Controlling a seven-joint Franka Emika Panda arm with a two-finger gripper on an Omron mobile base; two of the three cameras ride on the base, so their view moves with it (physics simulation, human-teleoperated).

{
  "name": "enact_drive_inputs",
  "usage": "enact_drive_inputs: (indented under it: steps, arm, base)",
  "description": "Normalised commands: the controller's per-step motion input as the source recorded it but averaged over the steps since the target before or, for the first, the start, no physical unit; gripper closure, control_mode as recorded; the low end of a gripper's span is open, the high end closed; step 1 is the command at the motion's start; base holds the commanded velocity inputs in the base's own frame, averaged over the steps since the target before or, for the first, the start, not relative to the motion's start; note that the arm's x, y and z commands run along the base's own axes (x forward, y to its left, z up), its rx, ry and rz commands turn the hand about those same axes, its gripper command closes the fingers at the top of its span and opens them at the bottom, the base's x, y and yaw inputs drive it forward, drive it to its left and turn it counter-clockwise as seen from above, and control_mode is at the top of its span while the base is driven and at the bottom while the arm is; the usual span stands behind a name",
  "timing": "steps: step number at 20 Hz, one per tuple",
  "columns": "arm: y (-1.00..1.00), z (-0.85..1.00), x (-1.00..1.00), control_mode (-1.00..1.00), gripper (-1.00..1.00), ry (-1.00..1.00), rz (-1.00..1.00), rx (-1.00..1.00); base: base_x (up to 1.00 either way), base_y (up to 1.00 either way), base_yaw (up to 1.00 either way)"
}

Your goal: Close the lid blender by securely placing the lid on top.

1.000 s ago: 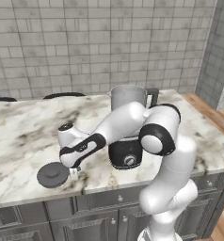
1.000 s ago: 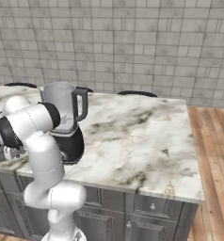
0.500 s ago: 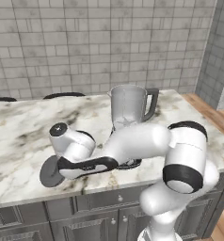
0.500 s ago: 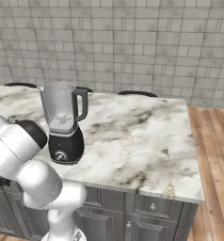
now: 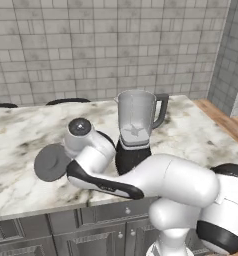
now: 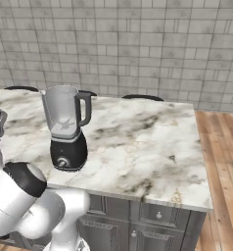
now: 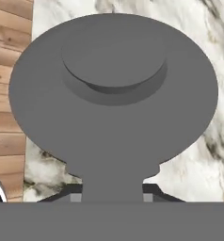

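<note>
lid (image 7: 114, 103): dark grey | blender (image 5: 135, 131): clear-grey jar, black base | counter (image 6: 138, 147): veined white marble

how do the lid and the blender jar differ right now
The lid is a flat, opaque dark-grey disc with a raised centre; the blender jar is tall, clear and grey-tinted. The lid sits low over the counter's front edge, left of the blender, with its side tab between the tool's tips; the jar stands upright on its black base, mouth uncovered. The lid has a short tab, the jar a side handle. Both are round and greyish.
</note>
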Motion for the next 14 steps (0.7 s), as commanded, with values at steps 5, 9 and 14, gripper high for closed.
enact_drive_inputs:
  steps: [5,9,14]
  arm:
    - [-0.36,1.0,0.0,-1.0,1.0,-0.13,0.04,0.11]
    - [-0.57,0.87,0.0,-1.0,1.0,-0.16,0.01,0.0]
    - [-0.57,0.64,0.0,-1.0,1.0,-0.3,0.0,0.0]
  base:
    - [0.0,0.0,0.0]
    - [0.0,0.0,0.0]
    - [0.0,0.0,0.0]
